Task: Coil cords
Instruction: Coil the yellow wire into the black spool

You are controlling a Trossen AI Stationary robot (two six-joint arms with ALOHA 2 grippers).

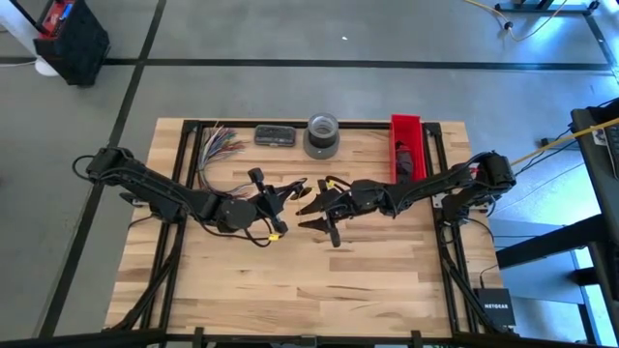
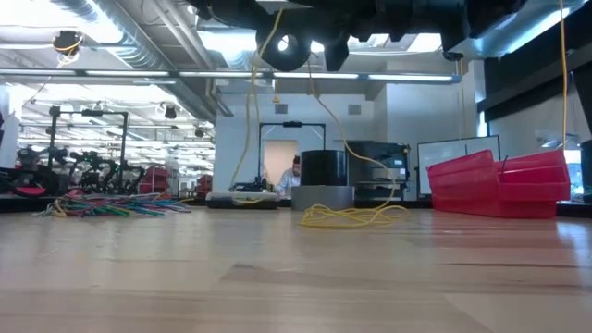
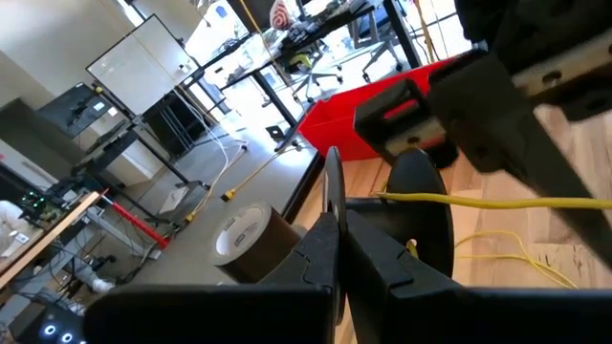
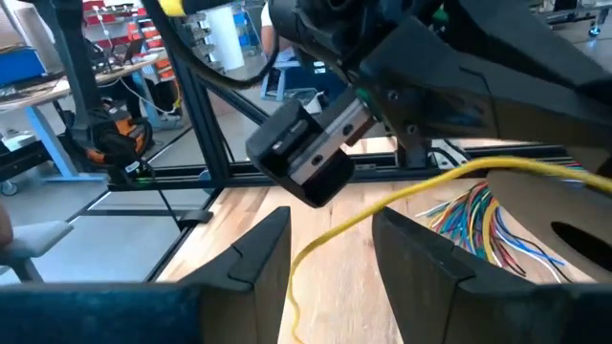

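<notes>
My left gripper (image 1: 288,191) is shut on a round black spool, held high over the table's middle. A yellow cord (image 2: 351,215) hangs from there, and its loose loops lie on the tabletop. My right gripper (image 1: 309,217) faces the left one at close range and is open. In the right wrist view the yellow cord (image 4: 344,227) passes between its two fingers (image 4: 256,250). I cannot tell whether it touches them. My left gripper pinches the spool's thin black edge (image 3: 333,186) between its two fingers (image 3: 320,253). The fingers come about level from the table's left. The spool is lifted clear of the table, and the yellow cord (image 3: 478,202) runs off from beside it.
Along the far edge lie a fan of multicoloured wires (image 1: 218,145), a small dark box (image 1: 274,135), a grey tape roll (image 1: 322,135) and a red bin (image 1: 407,145). The near half of the wooden tabletop (image 1: 319,290) is bare.
</notes>
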